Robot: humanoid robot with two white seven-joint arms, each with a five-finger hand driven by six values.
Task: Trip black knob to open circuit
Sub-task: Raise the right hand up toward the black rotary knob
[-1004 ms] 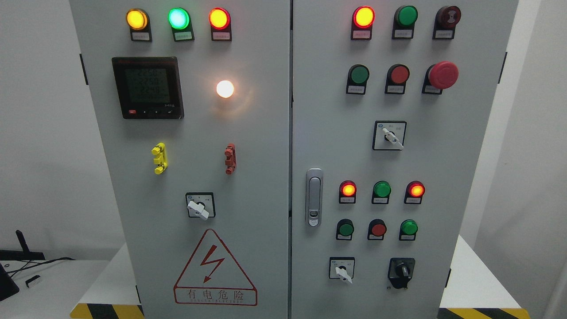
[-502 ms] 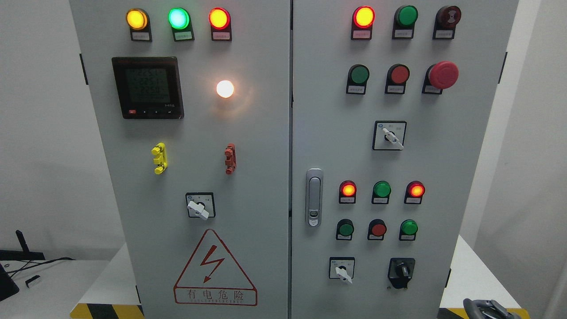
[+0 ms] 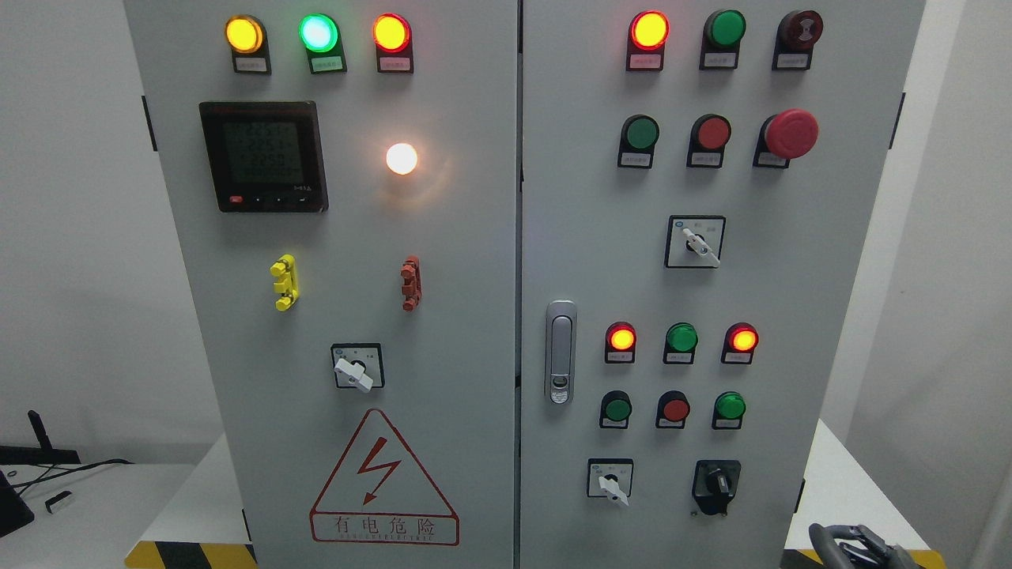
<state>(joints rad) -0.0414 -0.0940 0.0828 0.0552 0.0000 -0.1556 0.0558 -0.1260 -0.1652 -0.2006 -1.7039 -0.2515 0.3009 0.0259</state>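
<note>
A grey two-door control cabinet (image 3: 474,237) fills the head view. The black knob (image 3: 716,484) sits at the lower right of the right door, its handle pointing up. Only the top of my right hand (image 3: 855,547) shows at the bottom right edge, below and to the right of the knob and apart from it. Too little of it shows to tell how it is held. My left hand is out of view.
On the right door are a white selector (image 3: 610,482) left of the knob, small lit lamps and buttons above it, a red mushroom button (image 3: 791,133) and a silver door latch (image 3: 560,352). The cabinet stands on a white table with yellow-black striped edge (image 3: 190,555).
My right hand has come into view at the bottom right edge and has risen a little and shifted left. The knob has not moved.
</note>
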